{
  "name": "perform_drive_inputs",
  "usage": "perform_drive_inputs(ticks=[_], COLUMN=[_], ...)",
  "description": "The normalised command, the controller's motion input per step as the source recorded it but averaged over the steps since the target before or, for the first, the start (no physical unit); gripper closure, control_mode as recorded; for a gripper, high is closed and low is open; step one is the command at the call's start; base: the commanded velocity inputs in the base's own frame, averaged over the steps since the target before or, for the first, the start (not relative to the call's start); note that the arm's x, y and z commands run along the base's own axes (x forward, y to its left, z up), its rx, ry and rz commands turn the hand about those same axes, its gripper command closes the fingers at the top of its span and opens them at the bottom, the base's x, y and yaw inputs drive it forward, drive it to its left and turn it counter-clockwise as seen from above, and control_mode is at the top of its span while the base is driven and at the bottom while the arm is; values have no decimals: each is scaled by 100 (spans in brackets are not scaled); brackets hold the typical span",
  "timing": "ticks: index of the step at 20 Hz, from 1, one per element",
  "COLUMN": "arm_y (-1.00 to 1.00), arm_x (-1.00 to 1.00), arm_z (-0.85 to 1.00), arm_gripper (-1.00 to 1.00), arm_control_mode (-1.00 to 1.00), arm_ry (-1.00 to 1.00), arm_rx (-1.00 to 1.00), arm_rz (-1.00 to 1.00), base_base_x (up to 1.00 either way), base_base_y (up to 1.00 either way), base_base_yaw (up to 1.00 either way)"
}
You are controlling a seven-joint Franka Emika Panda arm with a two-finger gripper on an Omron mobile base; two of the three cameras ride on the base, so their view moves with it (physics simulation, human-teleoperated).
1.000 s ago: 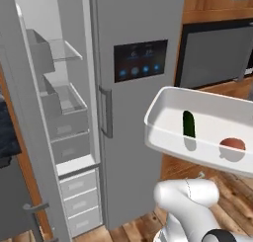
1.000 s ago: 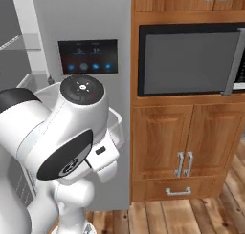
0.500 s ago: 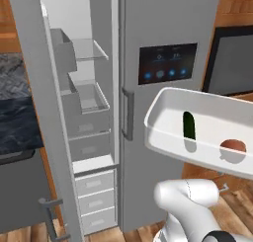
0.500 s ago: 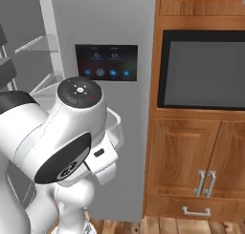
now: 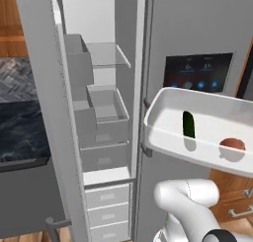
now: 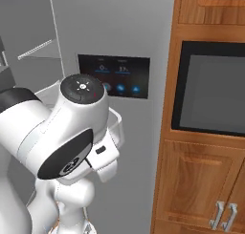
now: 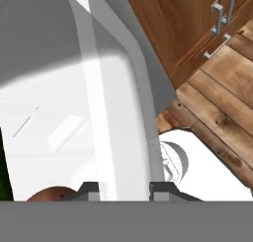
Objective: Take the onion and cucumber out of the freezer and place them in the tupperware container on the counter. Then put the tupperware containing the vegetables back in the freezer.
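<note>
The base has swung left, so the open freezer (image 5: 106,137) now sits nearly ahead instead of off to one side. The jaws are clenched on the rim of the tupperware container (image 5: 163,137), held aloft with the cucumber (image 5: 188,124) and onion (image 5: 232,144) inside. Judging by this, only shelving the container remains.

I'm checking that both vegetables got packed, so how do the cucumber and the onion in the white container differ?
The cucumber is dark green and long with rounded ends; the onion is reddish-brown and round. The cucumber lies near the middle of the container, while the onion sits further right, by the near rim. Both rest on the container's floor, apart from each other, in front of the open freezer.
</note>
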Motion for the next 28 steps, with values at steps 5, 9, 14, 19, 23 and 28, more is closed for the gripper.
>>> perform_drive_inputs(ticks=[5,9,14,19,23,28], arm_y=[0,16,25,32,34,48], arm_x=[0,-3,-4,0,0,0], arm_z=[0,7,39,48,52,32], arm_gripper=[100,100,100,100,100,100], arm_control_mode=[100,-100,-100,-100,-100,-100], arm_ry=[0,0,0,0,1,1], arm_rx=[0,1,4,8,11,9], arm_rz=[0,11,1,-4,-11,-19], base_base_x=[21,0,0,0,0,0], base_base_y=[4,0,0,0,0,0], base_base_yaw=[20,0,0,0,0,0])
